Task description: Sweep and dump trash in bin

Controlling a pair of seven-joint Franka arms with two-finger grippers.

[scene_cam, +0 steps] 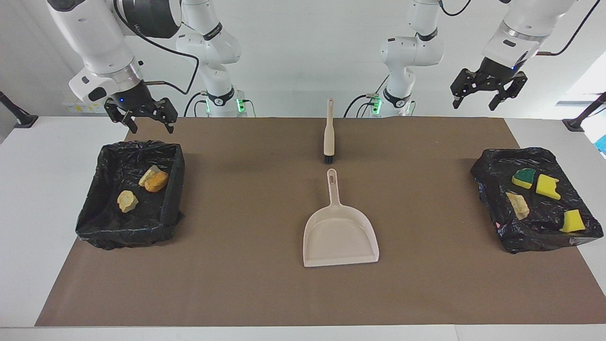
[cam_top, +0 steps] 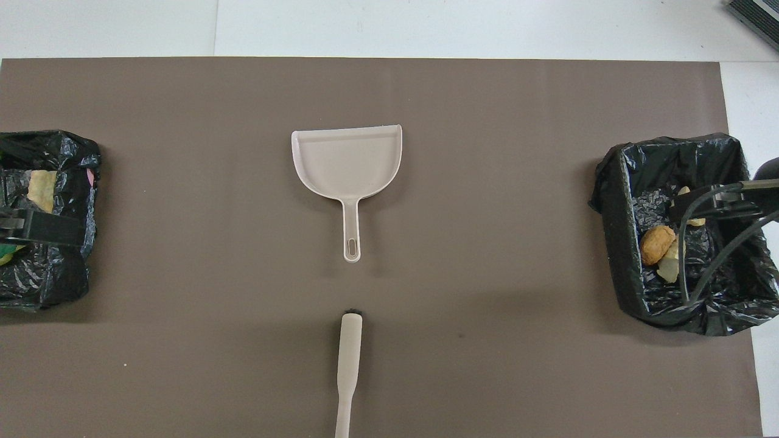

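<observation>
My dustpan (scene_cam: 340, 235) and brush (scene_cam: 328, 131) look like smooth beige plastic. The bin liners (scene_cam: 129, 194) are crinkled glossy black film. The brown mat (scene_cam: 246, 284) looks matt, like paper.
</observation>
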